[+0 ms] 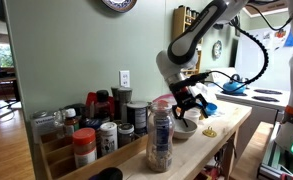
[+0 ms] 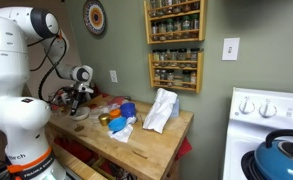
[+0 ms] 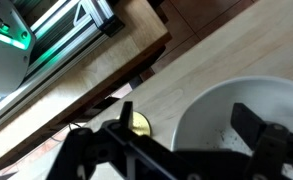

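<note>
One clear bottle (image 1: pixel 160 135), nearest, upright on the wooden counter (image 1: pixel 231 120). One white bowl (image 1: pixel 185 127) just behind it. One yellow piece (image 1: pixel 210 132) beside the bowl. One gripper (image 1: pixel 189 106) over the bowl, jaws spread wide, holding nothing.

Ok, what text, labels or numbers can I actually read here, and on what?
"ech": tail of a word on the robot base, start hidden, reading unsure.
On the counter jars: labels too blurred.
On the spice rack jars: labels too small.
On the decorative wall plate: no readable text.
On the white bowl: no text.
</note>
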`<state>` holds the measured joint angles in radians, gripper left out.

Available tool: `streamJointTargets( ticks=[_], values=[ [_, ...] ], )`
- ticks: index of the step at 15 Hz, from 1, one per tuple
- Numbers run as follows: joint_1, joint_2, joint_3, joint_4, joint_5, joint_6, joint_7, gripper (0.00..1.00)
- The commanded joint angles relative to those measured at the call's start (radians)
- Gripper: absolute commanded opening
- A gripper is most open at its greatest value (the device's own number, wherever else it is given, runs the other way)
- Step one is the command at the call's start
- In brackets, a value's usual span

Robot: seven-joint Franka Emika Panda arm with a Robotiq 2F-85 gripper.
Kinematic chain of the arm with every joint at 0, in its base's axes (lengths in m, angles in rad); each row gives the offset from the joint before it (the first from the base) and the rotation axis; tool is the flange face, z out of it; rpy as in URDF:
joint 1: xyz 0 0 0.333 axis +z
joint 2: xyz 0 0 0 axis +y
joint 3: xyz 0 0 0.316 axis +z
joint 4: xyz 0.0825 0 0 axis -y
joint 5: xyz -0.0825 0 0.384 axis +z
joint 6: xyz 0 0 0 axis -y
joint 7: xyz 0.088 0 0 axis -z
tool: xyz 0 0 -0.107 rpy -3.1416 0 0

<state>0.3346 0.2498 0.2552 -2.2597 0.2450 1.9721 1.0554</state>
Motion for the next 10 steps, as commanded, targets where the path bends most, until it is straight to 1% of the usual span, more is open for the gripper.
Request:
streamJointTargets(
  ticks=[1,4,6,7,8,10],
  values=[
    [-0.038,-0.140,-0.014,-0.066,-0.001,-0.012,-0.130,1.00],
    [-0.070,-0.199,-0.036,-0.093,-0.052,-0.033,-0.248,1.00],
    [-0.090,-0.223,-0.051,-0.117,-0.088,-0.027,-0.338,1.00],
    [-0.100,-0.229,-0.058,-0.125,-0.090,-0.019,-0.357,1.00],
    [-0.087,-0.189,-0.046,-0.079,-0.072,-0.024,-0.300,1.00],
    [-0.103,-0.202,-0.056,-0.095,-0.080,-0.024,-0.338,1.00]
  ],
)
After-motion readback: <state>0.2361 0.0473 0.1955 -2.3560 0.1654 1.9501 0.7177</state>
